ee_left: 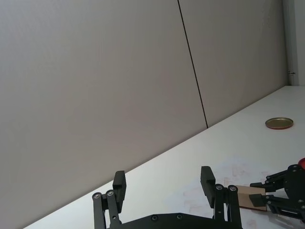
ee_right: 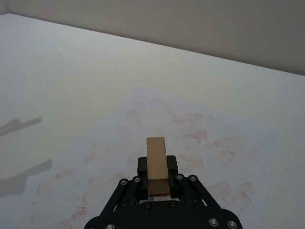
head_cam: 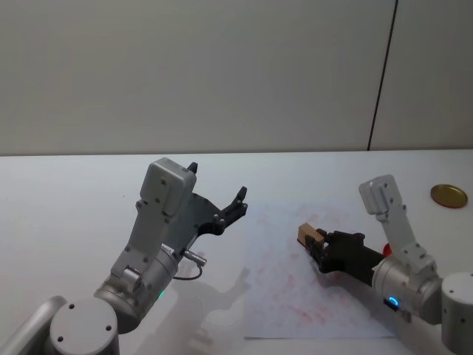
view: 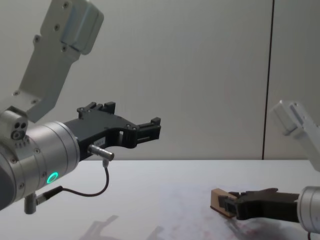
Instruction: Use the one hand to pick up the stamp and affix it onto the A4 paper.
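While the right gripper reaches in from the right side of the table, its two black fingers are clamped on the stamp. The stamp is a small tan wooden block, and it projects forward beyond the fingertips. In the right wrist view, the block sits squarely between the fingers, one on each long side.

The stamp is over the far, central part of the paper. This is a white sheet lying flat on the table and covered in faint red rectangular marks. From the chest view, the block hangs low over the sheet. Whether it touches the paper cannot be confirmed.

The left gripper is raised well above the table, to the left of the paper. Its fingers are spread wide with nothing between them. A green light shows on that arm's wrist.

A round gold-brown lid lies on the table at the far right, well apart from the paper.
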`<state>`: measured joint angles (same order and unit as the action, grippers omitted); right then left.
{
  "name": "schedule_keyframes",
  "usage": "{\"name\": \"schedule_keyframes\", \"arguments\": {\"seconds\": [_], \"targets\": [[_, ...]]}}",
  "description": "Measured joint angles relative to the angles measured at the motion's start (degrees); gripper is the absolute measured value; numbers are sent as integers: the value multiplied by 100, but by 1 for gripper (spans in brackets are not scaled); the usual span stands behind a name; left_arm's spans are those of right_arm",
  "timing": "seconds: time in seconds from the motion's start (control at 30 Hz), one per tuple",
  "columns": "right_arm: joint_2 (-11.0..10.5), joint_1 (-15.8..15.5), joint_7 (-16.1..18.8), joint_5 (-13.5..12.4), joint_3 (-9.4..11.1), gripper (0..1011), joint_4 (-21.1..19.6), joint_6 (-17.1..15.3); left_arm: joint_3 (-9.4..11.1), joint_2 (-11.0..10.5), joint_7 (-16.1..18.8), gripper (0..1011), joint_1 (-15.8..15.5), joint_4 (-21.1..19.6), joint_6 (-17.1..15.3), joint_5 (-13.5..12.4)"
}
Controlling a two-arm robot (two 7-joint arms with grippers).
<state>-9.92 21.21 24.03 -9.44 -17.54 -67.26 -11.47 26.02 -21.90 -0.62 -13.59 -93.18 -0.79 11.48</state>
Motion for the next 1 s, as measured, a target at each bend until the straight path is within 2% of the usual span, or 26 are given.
{"name": "schedule_keyframes", "arguments": {"seconds": [0.17, 0.33, 0.6, 1.0], "targets": [[-10, -35, -26, -82, 0, 218, -37, 97, 0, 0, 0, 993, 0, 0, 0, 0], [-41, -84, -107, -242, 46, 218, -186, 331, 0, 0, 0, 993, 0, 0, 0, 0], [-170, -240, -285, -489, 184, 218, -612, 653, 0, 0, 0, 993, 0, 0, 0, 0], [-494, -578, -563, -614, 420, 218, -1175, 679, 0, 0, 0, 993, 0, 0, 0, 0]]}}
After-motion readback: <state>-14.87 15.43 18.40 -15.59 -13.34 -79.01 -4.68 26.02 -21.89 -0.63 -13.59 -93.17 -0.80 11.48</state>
